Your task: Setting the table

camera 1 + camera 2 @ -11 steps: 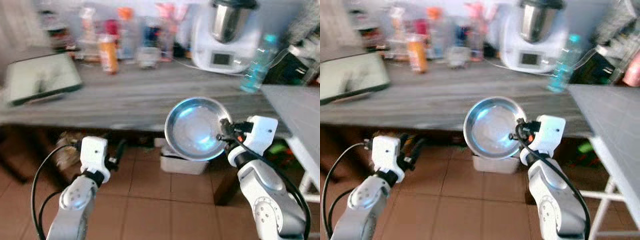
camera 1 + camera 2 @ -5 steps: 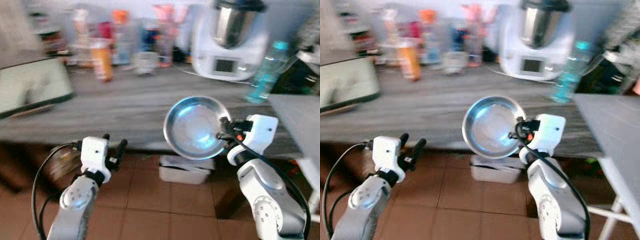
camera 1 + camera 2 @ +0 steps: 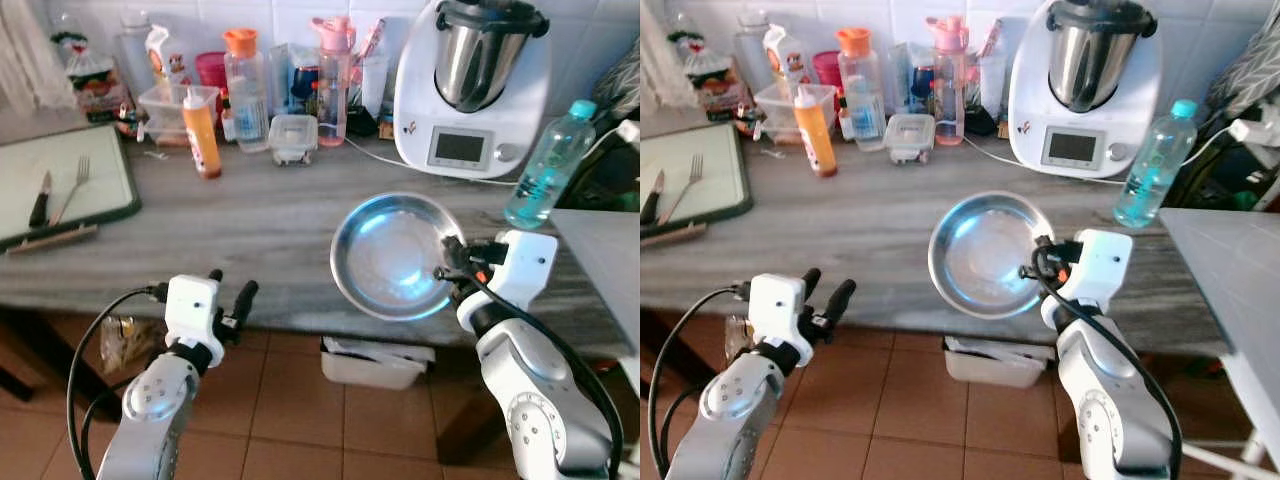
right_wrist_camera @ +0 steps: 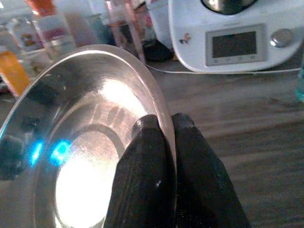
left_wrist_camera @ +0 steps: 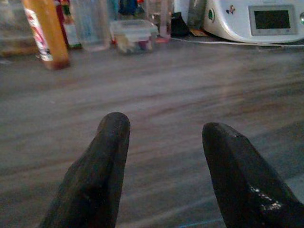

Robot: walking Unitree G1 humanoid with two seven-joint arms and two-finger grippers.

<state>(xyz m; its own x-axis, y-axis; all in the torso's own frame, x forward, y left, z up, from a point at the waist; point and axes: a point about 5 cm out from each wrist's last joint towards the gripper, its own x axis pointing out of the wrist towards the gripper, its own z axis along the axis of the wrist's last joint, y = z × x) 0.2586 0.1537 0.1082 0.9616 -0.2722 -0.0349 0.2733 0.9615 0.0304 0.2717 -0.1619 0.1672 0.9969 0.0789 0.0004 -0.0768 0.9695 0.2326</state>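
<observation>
A steel plate (image 3: 392, 256), round and shallow with a raised rim, is held up in the air in front of the robot, just at the near edge of a long grey wood-grain counter (image 3: 250, 215). Its shiny inner face tilts toward the robot's head and carries a small blue reflection. It looks clean and empty.

The right gripper (image 4: 161, 130) has it by the rim: the two black fingers are pinched together with the thin metal edge between them, one finger inside the dish and one behind. That is an edge grip on a slick surface, so the plate could swing or slip if jolted.

The left gripper (image 3: 229, 299) is at the counter's front edge, fingers spread apart with nothing between them. From its wrist camera the counter top stretches ahead.

As for progress, I would judge the table setting to be at an early stage. The plate is in hand but not yet set down anywhere. On a green tray (image 3: 120, 190) at the left end of the counter lie a fork (image 3: 70, 187) and a knife (image 3: 40, 200), untouched. A corner of a paler grey table (image 3: 1230, 270) shows at the right, with nothing laid on the part in view; it may be where the plate belongs.

At the back of the counter stand bottles, containers, a white kitchen machine (image 3: 470, 90) and a blue water bottle (image 3: 548, 165).
</observation>
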